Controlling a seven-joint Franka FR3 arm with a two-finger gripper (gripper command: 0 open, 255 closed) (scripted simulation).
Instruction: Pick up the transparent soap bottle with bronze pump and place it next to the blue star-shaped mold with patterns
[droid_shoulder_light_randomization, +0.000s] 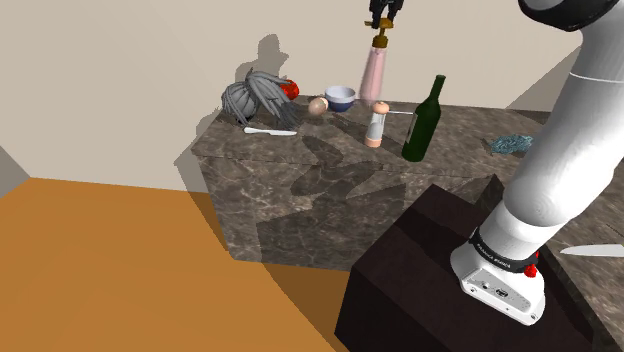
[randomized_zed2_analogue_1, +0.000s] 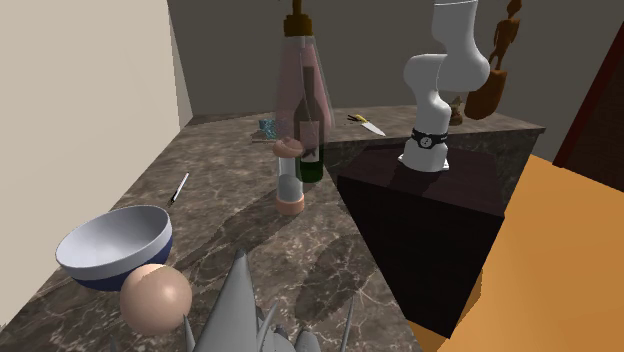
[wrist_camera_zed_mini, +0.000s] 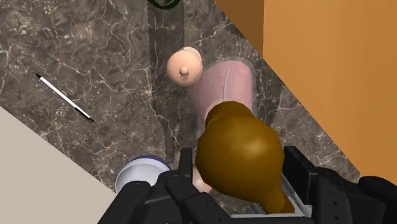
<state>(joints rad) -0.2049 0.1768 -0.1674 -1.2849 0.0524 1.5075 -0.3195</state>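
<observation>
My jaws grip the soap bottle (droid_shoulder_light_randomization: 377, 72) by its pump, hanging upright over the table (droid_shoulder_light_randomization: 300, 180); the blue star mold (droid_shoulder_light_randomization: 512, 143) lies well toward the shoulder view's right, past the green bottle (droid_shoulder_light_randomization: 422, 122).

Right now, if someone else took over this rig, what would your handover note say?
The tool is shut on the soap bottle, clasping its brown pump.
The bottle hangs above the counter, close to the shaker and the green bottle.
The blue mold lies at the counter's end on the shoulder view's right.
Done: pick-up. Left: carry it past the green bottle, set it down beside the mold, release.
</observation>
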